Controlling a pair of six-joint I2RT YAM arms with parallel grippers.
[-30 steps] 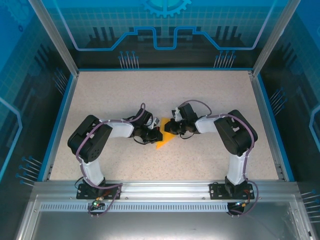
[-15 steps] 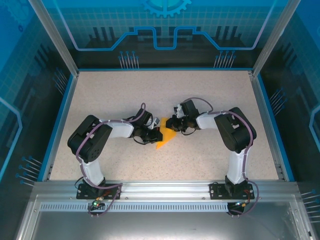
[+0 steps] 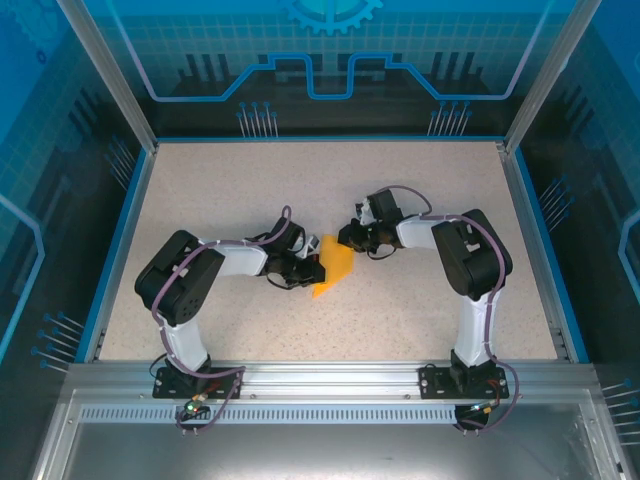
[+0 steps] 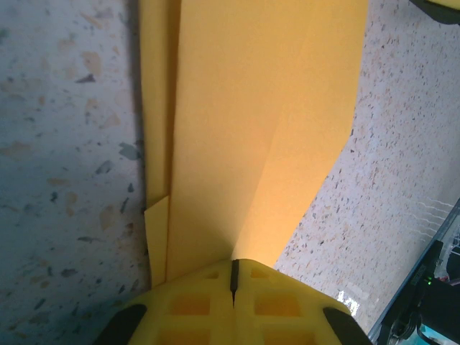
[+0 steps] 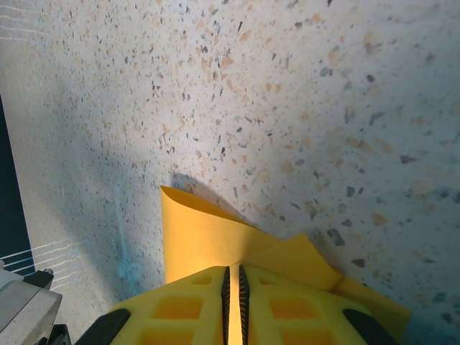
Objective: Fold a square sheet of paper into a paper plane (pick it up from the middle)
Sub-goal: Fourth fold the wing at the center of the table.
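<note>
The paper [image 3: 336, 268] sits close to the middle of the table [image 3: 250, 190], a narrow orange-yellow piece running from about 1 o'clock to 7 o'clock in the top view. You have both tools on it. The left gripper [image 4: 233, 279] comes in from 9 o'clock with its jaws closed on one end, and layered flaps and a long crease run away from its fingers in the left wrist view. The right gripper [image 5: 233, 279] comes in from 3 o'clock, jaws slightly open over the other end, where a corner curls up and casts a shadow on the table. By the look of it you are partway through. The square has already been narrowed by several folds and one end tapers toward 7 o'clock. It does not yet read as a clean dart, so the wings and a firm press along the crease seem to be left. Around the paper the speckled surface gives you free room. The blue walls [image 3: 320, 60] at 12 o'clock and the metal rail [image 3: 330, 375] at 6 o'clock are well apart from it. What could hinder you is the two wrists working near each other over such a small piece.
</note>
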